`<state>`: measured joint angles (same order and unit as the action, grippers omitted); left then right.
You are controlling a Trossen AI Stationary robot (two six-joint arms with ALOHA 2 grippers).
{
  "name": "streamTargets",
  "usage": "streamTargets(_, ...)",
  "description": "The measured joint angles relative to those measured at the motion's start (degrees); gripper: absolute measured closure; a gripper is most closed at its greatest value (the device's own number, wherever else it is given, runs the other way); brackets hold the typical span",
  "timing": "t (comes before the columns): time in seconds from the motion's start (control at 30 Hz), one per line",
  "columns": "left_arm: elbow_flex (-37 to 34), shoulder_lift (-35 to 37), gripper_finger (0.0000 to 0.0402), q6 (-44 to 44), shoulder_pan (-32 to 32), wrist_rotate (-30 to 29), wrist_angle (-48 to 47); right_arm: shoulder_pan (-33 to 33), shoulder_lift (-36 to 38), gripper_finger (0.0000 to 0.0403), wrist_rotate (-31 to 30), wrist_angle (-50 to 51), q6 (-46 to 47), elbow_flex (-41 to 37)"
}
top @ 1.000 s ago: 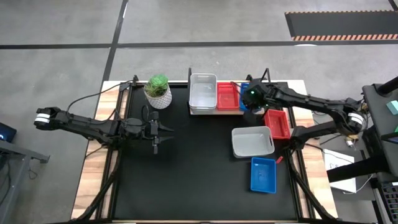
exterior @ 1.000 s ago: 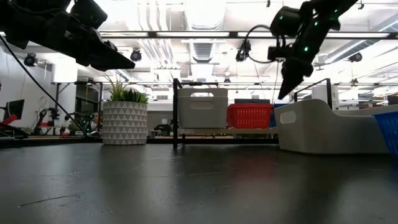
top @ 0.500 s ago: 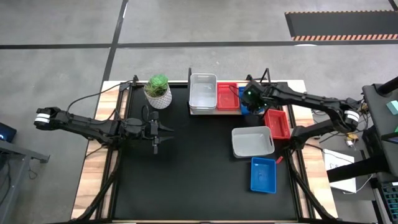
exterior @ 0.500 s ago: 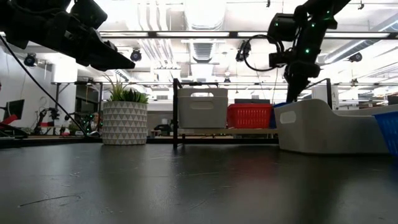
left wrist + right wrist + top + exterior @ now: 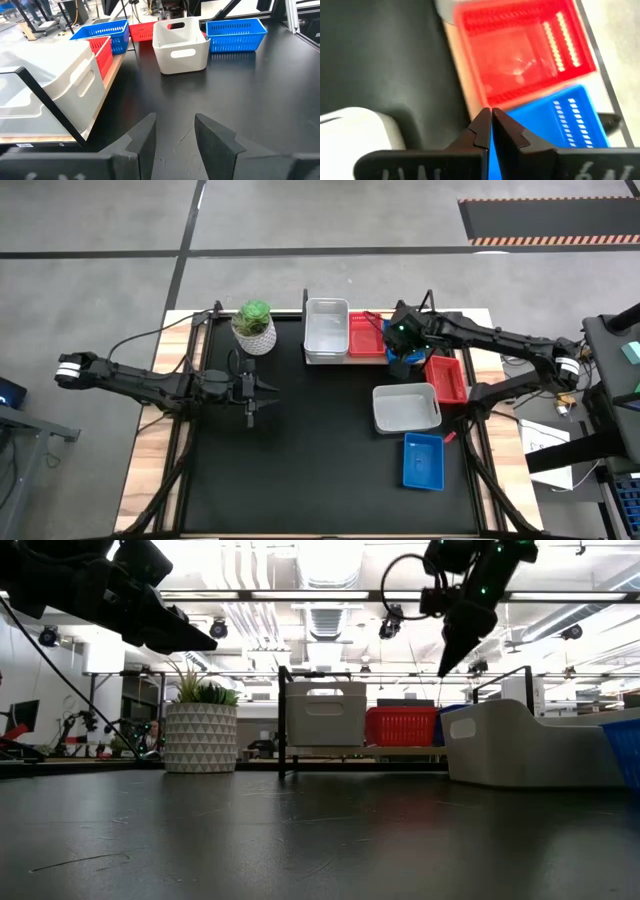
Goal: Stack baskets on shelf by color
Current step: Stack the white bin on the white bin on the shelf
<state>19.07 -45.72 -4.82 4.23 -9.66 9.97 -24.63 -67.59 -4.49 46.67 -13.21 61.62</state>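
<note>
Black tabletop (image 5: 300, 460) holds my shelf (image 5: 345, 358) at the far edge with a white-grey basket (image 5: 326, 328), a red basket (image 5: 366, 335) and a blue basket (image 5: 570, 125) on it; no readable labels or writing that I can see. My right gripper (image 5: 491, 122) hangs over the shelf's blue basket, fingers pressed together, holding nothing. My left gripper (image 5: 174, 132) waits mid-table near the plant pot (image 5: 254, 326), fingers parted and empty; loose white-grey basket (image 5: 406, 408), red basket (image 5: 445, 378), blue basket (image 5: 424, 461) sit on the right.

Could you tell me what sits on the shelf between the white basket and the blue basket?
A red basket sits between the white basket and the blue basket; the low view shows this best.
</note>
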Motion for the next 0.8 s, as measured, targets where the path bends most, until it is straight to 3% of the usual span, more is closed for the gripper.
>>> streamTargets(0.33,0.0,0.0,0.0283,0.1,0.0,0.0,0.0,10.4,0.0,0.0394,0.1,-0.3,3.5,2.2)
streamTargets(0.8,0.0,0.0,0.0283,0.2,0.0,0.0,0.0,26.2,0.0,0.0394,-0.1,-0.2,15.5,5.6)
